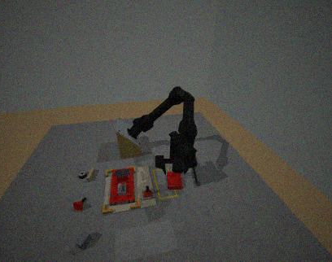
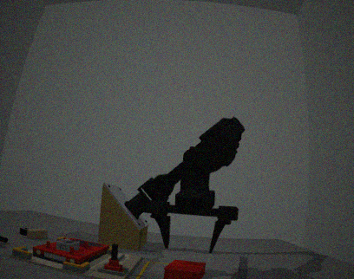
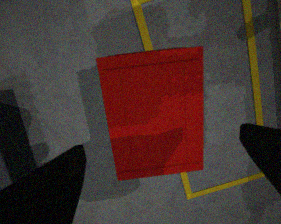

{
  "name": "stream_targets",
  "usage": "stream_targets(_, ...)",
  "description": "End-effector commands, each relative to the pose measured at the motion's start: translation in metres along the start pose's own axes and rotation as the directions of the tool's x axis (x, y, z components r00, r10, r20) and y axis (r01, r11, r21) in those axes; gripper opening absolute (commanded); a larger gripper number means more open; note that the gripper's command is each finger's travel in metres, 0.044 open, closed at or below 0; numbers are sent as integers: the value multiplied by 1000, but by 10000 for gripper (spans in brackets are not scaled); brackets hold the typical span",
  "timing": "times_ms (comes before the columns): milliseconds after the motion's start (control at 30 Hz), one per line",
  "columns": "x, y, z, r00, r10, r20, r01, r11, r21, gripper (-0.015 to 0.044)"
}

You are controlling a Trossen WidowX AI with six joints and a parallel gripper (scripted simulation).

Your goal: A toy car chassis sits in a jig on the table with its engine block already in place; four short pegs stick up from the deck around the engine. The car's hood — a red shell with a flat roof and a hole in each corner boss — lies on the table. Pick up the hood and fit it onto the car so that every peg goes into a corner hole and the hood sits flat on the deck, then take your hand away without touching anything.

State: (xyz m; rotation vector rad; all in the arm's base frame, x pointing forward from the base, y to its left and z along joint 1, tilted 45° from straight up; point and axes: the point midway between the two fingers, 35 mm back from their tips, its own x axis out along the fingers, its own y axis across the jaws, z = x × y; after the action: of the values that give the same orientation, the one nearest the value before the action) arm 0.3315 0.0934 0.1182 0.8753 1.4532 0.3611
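Note:
The red hood (image 1: pixel 174 181) (image 2: pixel 185 269) (image 3: pixel 156 100) lies flat on the table, roof up, partly over a yellow outline (image 1: pixel 168 198) (image 3: pixel 257 100). My gripper (image 2: pixel 189 249) (image 3: pixel 163 142) is open and empty above the hood. In the wrist view its fingers stand at the left and right of the hood's lower part, without touching it. The red chassis (image 1: pixel 129 196) (image 2: pixel 88 248) sits in its cream jig (image 1: pixel 107 191) with yellow corners, with the grey engine block (image 1: pixel 121 188) (image 2: pixel 68 245) on its deck. The pegs are too small to tell clearly; the hood's corner holes are not visible.
A red piece with a black post (image 1: pixel 147 193) (image 2: pixel 114 262) stands between chassis and outline. A wheel (image 1: pixel 82 175), a cream block (image 1: pixel 90 174) and a small red part (image 1: pixel 78 205) lie left of the jig. The arm's wedge-shaped mount (image 1: pixel 128 147) (image 2: pixel 121 221) stands behind.

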Motion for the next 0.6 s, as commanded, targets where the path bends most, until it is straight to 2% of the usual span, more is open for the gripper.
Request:
stream_targets(0,3,-1,0,1000,-3,0,3,1000,3,440)
stream_targets(567,13,-1,0,1000,-2,0,2,1000,3,440)
